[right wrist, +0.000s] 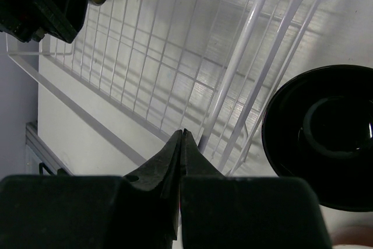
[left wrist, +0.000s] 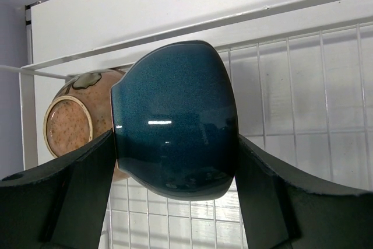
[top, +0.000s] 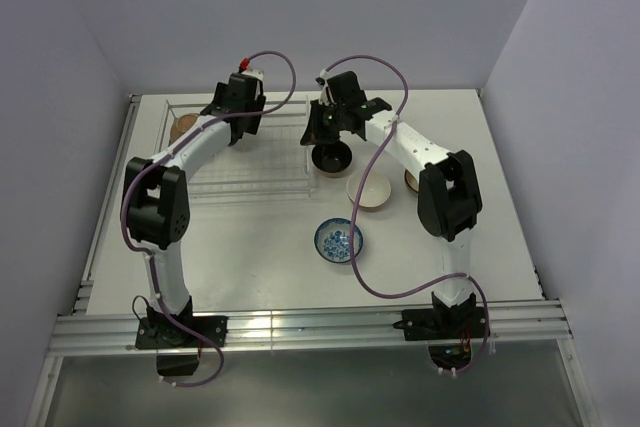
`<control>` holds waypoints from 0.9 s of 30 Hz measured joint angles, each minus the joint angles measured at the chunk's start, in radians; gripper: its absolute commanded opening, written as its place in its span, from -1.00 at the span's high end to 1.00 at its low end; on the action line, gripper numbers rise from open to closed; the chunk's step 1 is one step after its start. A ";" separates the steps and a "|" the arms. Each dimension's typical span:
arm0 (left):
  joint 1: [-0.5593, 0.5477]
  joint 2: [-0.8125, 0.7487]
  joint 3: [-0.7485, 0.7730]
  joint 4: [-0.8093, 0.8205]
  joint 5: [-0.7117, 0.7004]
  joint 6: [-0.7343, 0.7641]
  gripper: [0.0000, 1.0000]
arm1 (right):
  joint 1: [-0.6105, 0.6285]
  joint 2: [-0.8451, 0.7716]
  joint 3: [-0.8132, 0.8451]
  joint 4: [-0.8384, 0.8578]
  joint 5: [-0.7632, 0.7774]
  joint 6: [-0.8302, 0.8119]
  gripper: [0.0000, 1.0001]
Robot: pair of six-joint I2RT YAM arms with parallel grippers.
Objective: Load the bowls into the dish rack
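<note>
Elbow bent, the left end effector [left wrist: 175,170] reaches over the dish rack [left wrist: 303,86], clamping a dark blue bowl [left wrist: 175,115], apparently sideways. The right end effector [right wrist: 182,144] hangs pinched shut, empty, beside a black bowl [right wrist: 326,138].

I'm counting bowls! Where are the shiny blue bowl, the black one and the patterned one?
shiny blue bowl [left wrist: 175,121]: left wrist view, its outer side.
black bowl [right wrist: 327,133]: right wrist view, its middle.
patterned bowl [top: 338,241]: top view, its inside.
</note>
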 measured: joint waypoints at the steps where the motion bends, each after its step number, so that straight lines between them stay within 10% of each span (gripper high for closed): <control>1: -0.004 0.002 0.000 0.004 -0.011 0.001 0.66 | 0.000 0.000 0.000 0.000 0.000 0.000 1.00; 9: -0.059 0.009 -0.054 0.082 -0.126 0.056 0.69 | 0.000 0.000 -0.001 0.000 -0.001 0.009 1.00; 27: -0.094 0.082 -0.006 0.088 -0.224 0.086 -0.39 | -0.016 0.000 -0.003 0.008 -0.018 0.034 1.00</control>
